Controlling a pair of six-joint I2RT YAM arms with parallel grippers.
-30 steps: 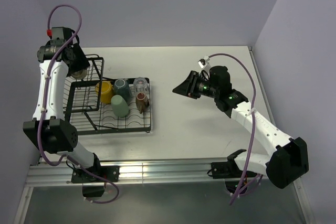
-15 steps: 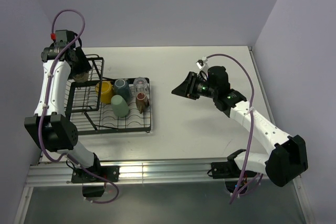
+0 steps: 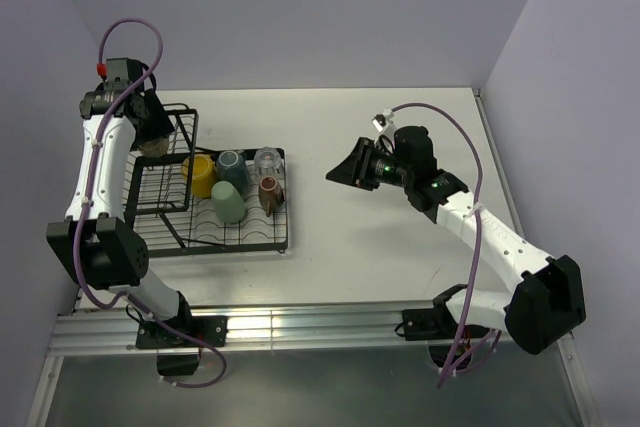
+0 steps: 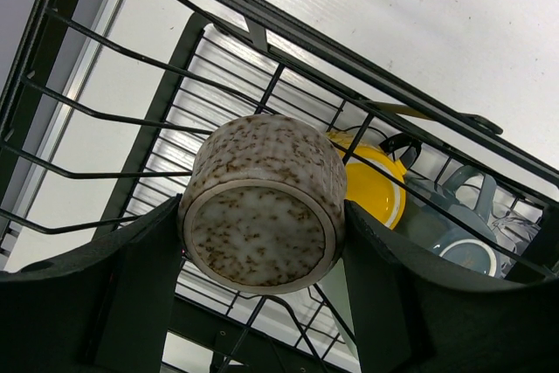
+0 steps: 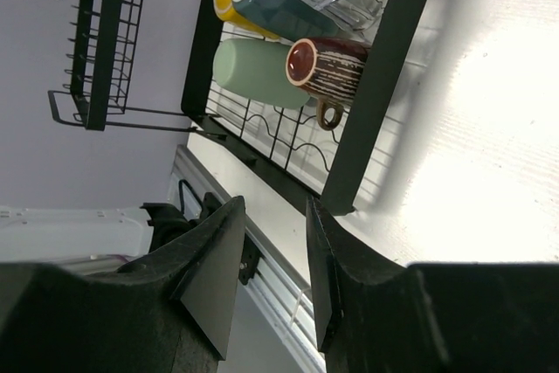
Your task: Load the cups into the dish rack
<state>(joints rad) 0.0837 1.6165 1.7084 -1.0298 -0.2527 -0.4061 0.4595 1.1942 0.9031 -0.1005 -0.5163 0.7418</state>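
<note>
Top external first — where does the dish rack (image 3: 284, 199) sit?

Beneath the left pincer (image 3: 150, 129), well apart from the right pincer (image 3: 345, 169).

Their grips?

Left is clamped on the speckled cup (image 4: 262, 203), above the raised basket (image 3: 192, 132); right stands parted, empty.

Other cups?

On the flat grid (image 3: 250, 234) between both pincers, nearer the left one — pale green tumbler (image 3: 227, 203), yellow mug (image 3: 198, 173), grey mug (image 3: 231, 164), brown mug (image 3: 270, 193), clear glass (image 3: 266, 159).
</note>
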